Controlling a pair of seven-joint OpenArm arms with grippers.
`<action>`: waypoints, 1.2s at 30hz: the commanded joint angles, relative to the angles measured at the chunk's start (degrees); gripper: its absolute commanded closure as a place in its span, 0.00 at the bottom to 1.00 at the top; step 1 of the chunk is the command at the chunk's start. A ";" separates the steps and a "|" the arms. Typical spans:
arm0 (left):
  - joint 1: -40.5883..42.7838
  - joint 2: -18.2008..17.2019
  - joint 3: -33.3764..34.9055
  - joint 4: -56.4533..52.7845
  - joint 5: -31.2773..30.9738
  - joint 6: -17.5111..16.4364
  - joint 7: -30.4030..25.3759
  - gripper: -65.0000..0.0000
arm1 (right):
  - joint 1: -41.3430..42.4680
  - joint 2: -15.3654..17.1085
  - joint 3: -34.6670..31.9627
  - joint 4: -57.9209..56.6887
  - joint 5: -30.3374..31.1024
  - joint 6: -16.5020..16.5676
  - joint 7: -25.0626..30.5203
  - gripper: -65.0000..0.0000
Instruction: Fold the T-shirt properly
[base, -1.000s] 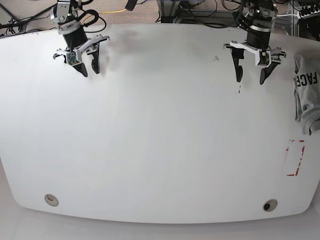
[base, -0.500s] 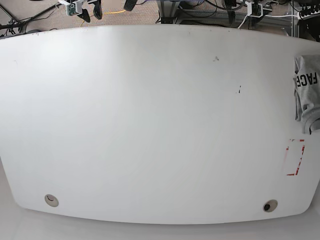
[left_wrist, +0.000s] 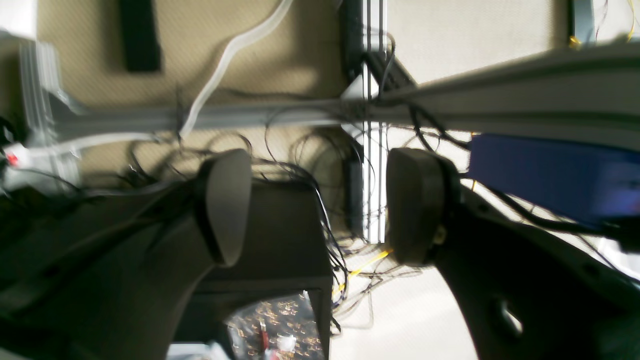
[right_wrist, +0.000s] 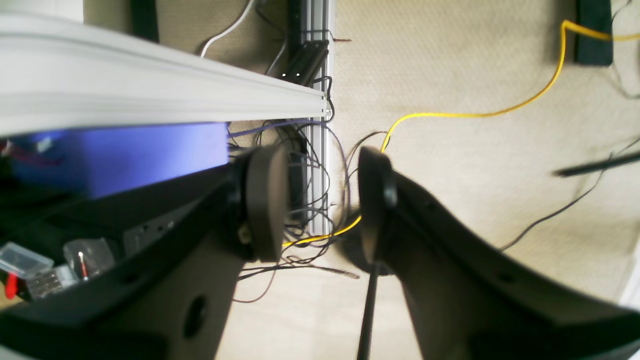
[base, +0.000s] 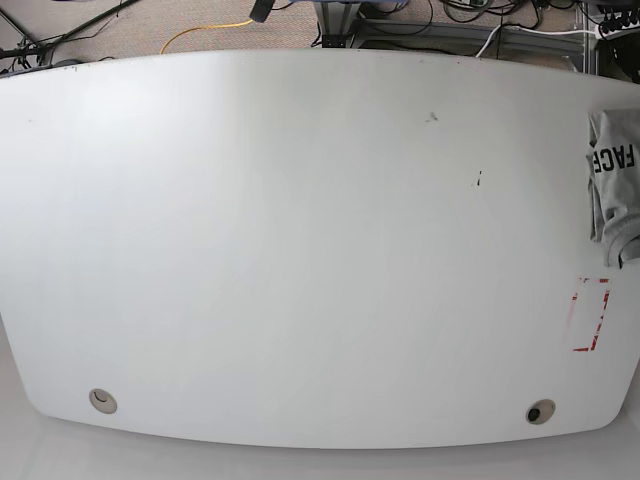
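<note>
The T-shirt (base: 615, 185) is seen at about 3 o'clock on the desk (base: 300, 260), partly cut off by the frame edge, so that only a bunched grey portion with black lettering is shown. It appears to lie on the desk surface, just above a red-marked rectangle (base: 590, 315). How much of it hangs beyond the edge cannot be told.

Neither arm is shown in the base view. In the wrist views, both are found pointed at the floor, cables and frame rails behind the desk. The left pincer (left_wrist: 320, 205) is held wide apart with nothing between its pads. The right pincer (right_wrist: 322, 200) is parted more narrowly and likewise grips nothing.

The shirt is judged to be light, soft and limp; it will sag and crease wherever it is lifted. A hold at two spread points, such as the shoulders or the hem corners, would be advised so that the cloth can be drawn flat toward the desk's centre before any fold is made.
</note>
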 joint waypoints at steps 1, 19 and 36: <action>-2.73 -0.26 0.10 -5.63 0.00 0.15 -0.78 0.40 | 5.43 0.41 0.14 -8.97 0.54 0.58 0.95 0.66; -33.94 -3.95 0.28 -57.14 0.35 1.38 0.19 0.40 | 29.43 0.32 0.22 -43.34 -13.26 -9.00 0.95 0.66; -40.89 -4.30 0.37 -61.01 0.53 7.01 4.59 0.40 | 36.82 0.50 0.14 -48.97 -13.26 -9.09 -2.04 0.65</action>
